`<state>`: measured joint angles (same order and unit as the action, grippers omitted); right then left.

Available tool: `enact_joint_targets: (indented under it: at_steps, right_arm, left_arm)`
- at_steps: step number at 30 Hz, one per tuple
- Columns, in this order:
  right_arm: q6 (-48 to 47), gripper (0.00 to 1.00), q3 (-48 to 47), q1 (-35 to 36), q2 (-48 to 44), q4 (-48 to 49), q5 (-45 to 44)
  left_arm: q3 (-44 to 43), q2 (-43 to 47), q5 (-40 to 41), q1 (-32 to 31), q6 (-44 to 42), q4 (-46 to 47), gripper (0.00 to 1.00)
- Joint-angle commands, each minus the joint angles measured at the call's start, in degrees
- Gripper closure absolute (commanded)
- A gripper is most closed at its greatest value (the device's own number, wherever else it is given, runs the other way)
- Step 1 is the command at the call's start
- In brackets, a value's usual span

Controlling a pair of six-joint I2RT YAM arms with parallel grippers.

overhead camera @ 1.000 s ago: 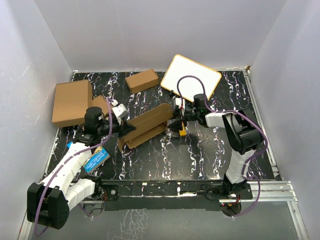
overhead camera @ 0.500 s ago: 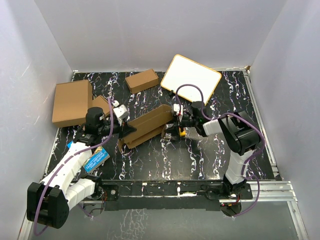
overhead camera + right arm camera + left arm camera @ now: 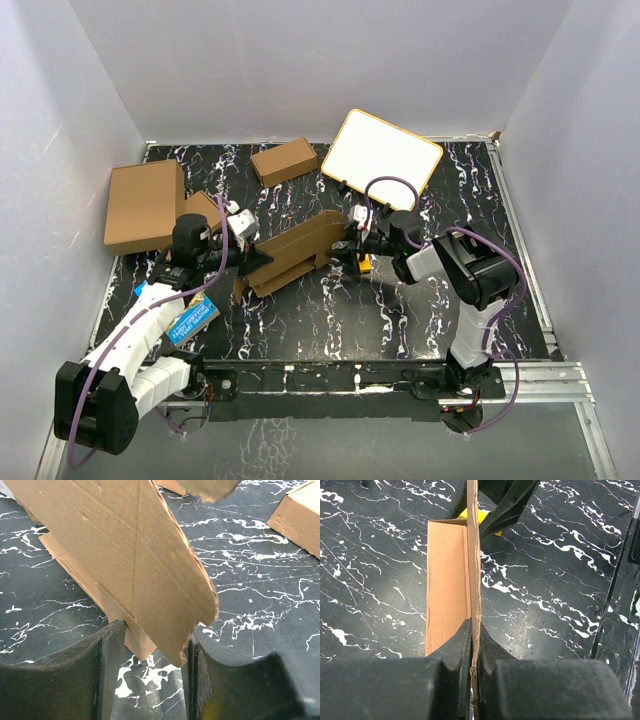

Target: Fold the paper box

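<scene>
Clenched on the upright panel edge of the box (image 3: 295,248) at the left gripper (image 3: 472,630); spread at the right gripper (image 3: 150,645), straddling a tabbed flap without pinching it. Lying half raised between both, at the middle of the table (image 3: 330,320). Likely light, stiff except along creases; best pinched at panel edges.

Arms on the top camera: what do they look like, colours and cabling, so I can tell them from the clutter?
The left arm and right arm match: white shells, black joints and bases. A purple cable loops loosely along each. The wrist views show plain matte black fingers, with no markings visible.
</scene>
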<state>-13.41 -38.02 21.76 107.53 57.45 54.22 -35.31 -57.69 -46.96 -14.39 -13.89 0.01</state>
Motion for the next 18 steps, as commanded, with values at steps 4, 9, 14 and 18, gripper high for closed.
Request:
enact_joint_targets:
  at_steps: [4, 9, 14, 18]
  right_arm:
    - [0.4, 0.52, -0.5, 2.2, 2.7, 10.7, -1.5]
    - [0.4, 0.53, -0.5, 3.0, 3.5, 10.8, -3.1]
    - [2.0, 0.61, -0.7, 3.7, 4.2, 12.5, -5.0]
    - [2.1, 0.69, -1.0, 4.3, 4.4, 12.8, -5.6]
  left_arm:
    - [-0.7, -0.1, -0.9, -0.2, -0.3, 0.0, 1.00]
    - [-0.5, 0.3, -0.7, -0.2, 0.1, 0.5, 1.00]
    - [-0.4, 0.2, -1.0, -0.2, 0.5, 1.0, 1.00]
    - [-0.3, 0.1, -1.2, -0.2, 1.1, 1.4, 1.00]
